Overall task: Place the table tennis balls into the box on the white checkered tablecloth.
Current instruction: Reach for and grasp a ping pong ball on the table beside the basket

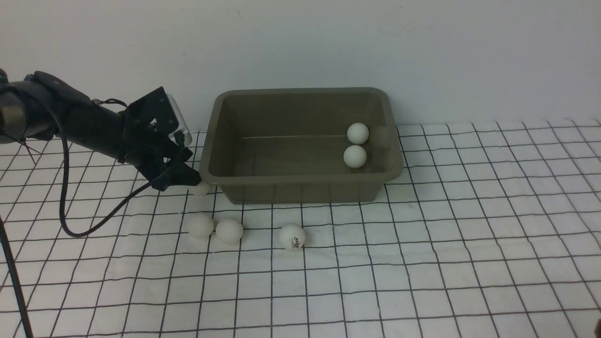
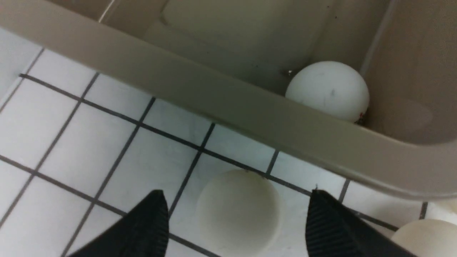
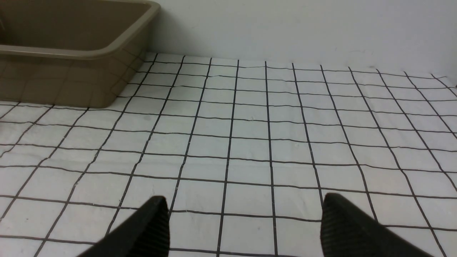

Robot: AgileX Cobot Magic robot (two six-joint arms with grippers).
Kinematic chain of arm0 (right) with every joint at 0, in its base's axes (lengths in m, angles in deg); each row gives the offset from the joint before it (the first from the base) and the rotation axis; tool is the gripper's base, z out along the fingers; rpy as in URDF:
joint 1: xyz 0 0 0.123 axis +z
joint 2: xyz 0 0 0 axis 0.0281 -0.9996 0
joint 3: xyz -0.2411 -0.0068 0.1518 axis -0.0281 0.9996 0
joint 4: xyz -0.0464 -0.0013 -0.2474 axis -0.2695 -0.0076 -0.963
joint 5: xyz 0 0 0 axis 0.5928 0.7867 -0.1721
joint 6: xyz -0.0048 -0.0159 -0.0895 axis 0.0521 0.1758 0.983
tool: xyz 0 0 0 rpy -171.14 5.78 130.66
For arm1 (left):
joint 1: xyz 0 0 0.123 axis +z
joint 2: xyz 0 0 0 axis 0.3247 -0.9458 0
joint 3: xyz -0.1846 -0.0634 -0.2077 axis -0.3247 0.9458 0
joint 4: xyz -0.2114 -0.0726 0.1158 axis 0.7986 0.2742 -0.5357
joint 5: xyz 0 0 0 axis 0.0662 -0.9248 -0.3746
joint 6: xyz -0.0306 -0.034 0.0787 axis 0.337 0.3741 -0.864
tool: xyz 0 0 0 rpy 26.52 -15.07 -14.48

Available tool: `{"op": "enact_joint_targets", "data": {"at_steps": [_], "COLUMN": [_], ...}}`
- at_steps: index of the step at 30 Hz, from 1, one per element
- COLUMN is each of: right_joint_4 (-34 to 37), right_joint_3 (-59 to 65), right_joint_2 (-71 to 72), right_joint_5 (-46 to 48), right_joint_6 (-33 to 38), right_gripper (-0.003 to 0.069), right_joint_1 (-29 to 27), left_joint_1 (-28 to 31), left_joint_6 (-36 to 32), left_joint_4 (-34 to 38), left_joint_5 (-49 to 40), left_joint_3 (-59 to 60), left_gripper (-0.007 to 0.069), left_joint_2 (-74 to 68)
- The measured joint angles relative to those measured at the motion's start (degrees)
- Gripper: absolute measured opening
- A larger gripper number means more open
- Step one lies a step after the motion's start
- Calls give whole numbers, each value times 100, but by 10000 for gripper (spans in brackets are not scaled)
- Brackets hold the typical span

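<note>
The olive-grey box (image 1: 300,185) stands on the white checkered tablecloth (image 1: 422,244) near the wall. Two table tennis balls (image 1: 358,133) (image 1: 354,156) lie at its right end. The left wrist view shows another ball (image 2: 327,91) inside a corner of the box, behind the rim (image 2: 214,103). My left gripper (image 1: 193,183) is low at the box's front left corner. It is open around a ball (image 2: 237,210) on the cloth, with a gap at each finger (image 2: 332,228). Three more balls (image 1: 201,225) (image 1: 229,230) (image 1: 292,236) lie in front of the box. My right gripper (image 3: 242,201) is open over bare cloth.
A plain wall runs close behind the box. The left arm and its looping black cable (image 1: 94,225) hang over the cloth's left side. In the right wrist view the box (image 3: 71,53) sits far off from the right gripper.
</note>
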Motion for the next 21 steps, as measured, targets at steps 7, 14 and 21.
{"op": "enact_joint_targets", "data": {"at_steps": [7,14,21], "right_joint_4": [0,0,0], "right_joint_3": [0,0,0], "right_joint_2": [0,0,0], "right_joint_5": [0,0,0], "right_joint_6": [0,0,0], "right_gripper": [515,515,515], "right_joint_1": [0,0,0], "left_joint_1": [0,0,0], "left_joint_6": [31,31,31], "left_joint_4": [95,163,169], "left_joint_5": [-20,57,361], "left_joint_3": [-5,-9,-9], "left_gripper": [461,461,337], "left_joint_2": [-109,-337,-365]}}
